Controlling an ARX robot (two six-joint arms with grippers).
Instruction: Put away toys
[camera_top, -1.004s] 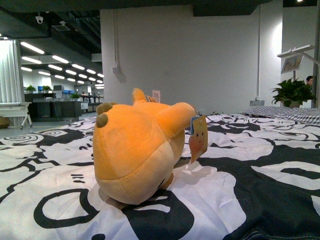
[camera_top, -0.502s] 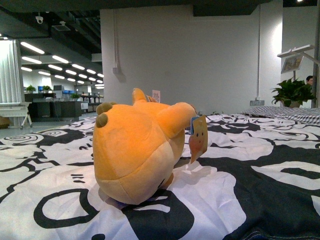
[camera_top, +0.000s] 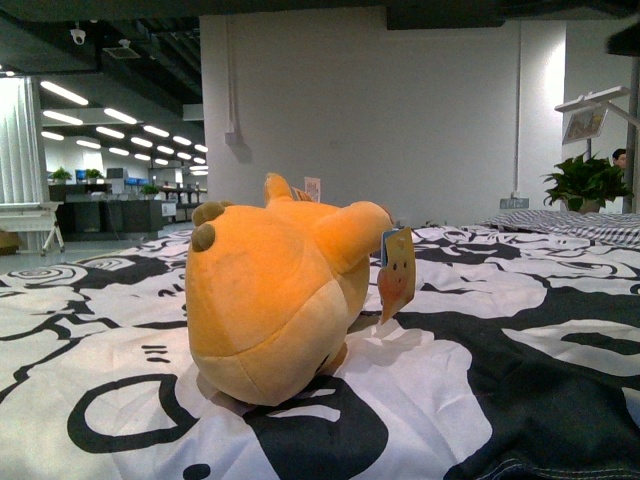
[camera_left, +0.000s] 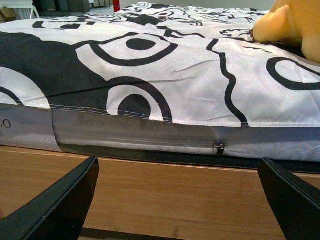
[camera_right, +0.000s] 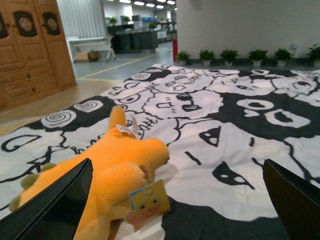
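Orange toy (camera_right: 116, 165): looks soft, light. Lies ahead of wide-open right jaws; best squeezed round body. Left jaws wide too.

Bed (camera_left: 150, 135) w/ black-white patterned sheet (camera_top: 520, 400), wood base, orange plush toy (camera_top: 275, 295) lying on sheet

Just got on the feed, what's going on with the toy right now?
Nothing is held yet. The plush lies on the black-and-white bed cover, its paper tag hanging from it. The right gripper is open and hovers above the bed, with the plush close in front of it. The left gripper is also open, low at the bed's edge and facing the mattress side, well short of the plush.
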